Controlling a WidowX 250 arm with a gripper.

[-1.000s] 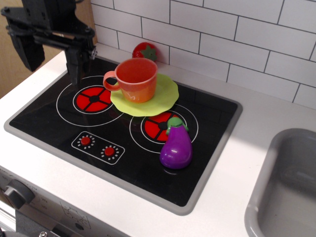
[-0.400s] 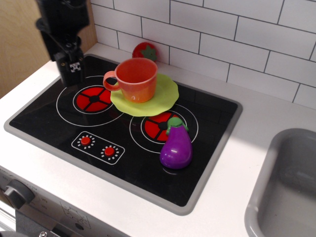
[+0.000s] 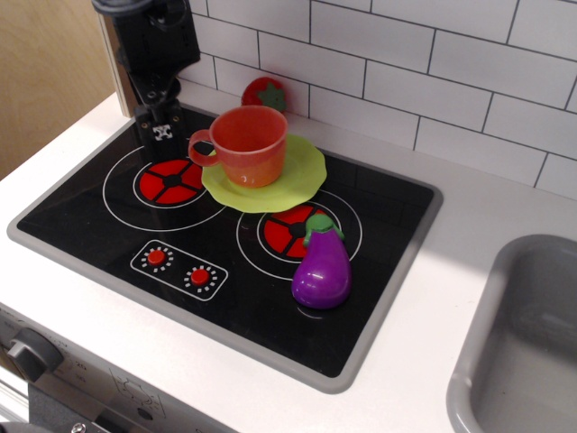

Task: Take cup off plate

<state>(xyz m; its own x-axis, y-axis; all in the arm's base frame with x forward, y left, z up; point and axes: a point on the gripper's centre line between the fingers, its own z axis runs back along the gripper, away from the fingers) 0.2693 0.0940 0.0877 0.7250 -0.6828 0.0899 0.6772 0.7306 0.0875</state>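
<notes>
1. White subway tiles back a toy kitchen tabletop, with a black stovetop [image 3: 225, 244] set into it and a grey sink [image 3: 523, 334] at the right edge.
2. At the stovetop's rear, the cup [image 3: 248, 144] stands upright on the plate [image 3: 302, 176], mouth up, its loop handle pointing left toward the arm.
3. The gripper [image 3: 162, 122] hangs at the stove's back-left corner, just left of that handle and apart from it; nothing is held, and whether its jaws are parted or closed I cannot tell from this angle.
4. So the cup lies to the gripper's right and slightly toward the camera, handle side nearest.
5. My judgement: the coming move is a short sideways reach to the handle or near rim.
6. A tomato [image 3: 264, 93] sits behind the cup, an eggplant [image 3: 322, 269] well in front.
</notes>
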